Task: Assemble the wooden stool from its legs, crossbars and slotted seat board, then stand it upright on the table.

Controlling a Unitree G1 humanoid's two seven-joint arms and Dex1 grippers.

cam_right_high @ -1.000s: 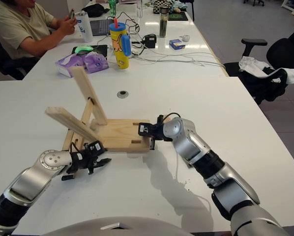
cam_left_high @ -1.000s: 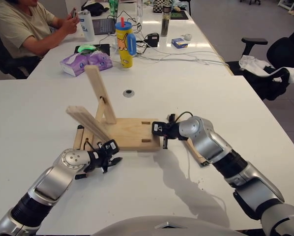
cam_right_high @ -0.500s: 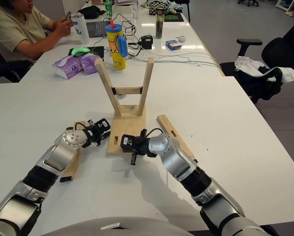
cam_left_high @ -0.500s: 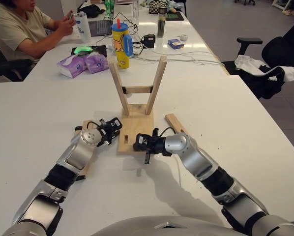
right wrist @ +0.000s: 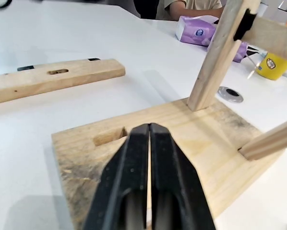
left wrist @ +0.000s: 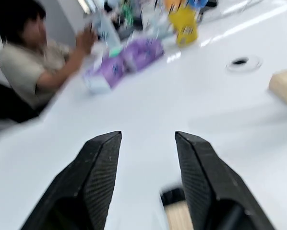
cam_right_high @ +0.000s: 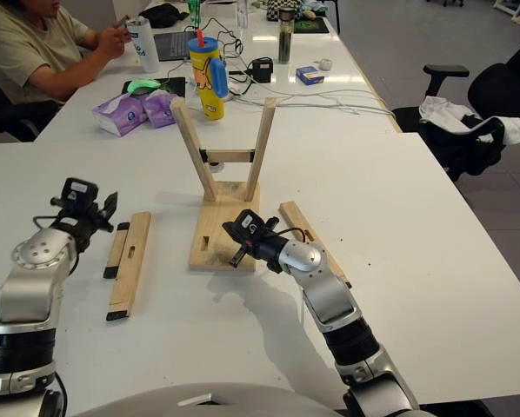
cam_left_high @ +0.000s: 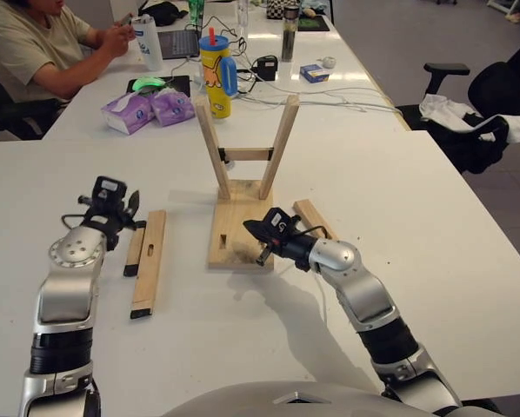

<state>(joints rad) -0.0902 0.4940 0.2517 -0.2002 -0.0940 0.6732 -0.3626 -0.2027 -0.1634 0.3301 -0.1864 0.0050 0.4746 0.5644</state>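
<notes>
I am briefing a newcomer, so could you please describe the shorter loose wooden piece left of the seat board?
Find the seat board lying flat mid-table, two legs standing up from it. To its left lie two loose pieces side by side. The short piece is the outer one, nearer the left tool, and narrower than the slotted leg beside it.

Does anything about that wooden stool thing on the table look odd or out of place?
It is half-built and upside down: the seat board lies flat with just two legs, joined by a crossbar, sticking up and splaying outward. A near slot is empty, and loose bars lie to its left, another bar to its right.
</notes>
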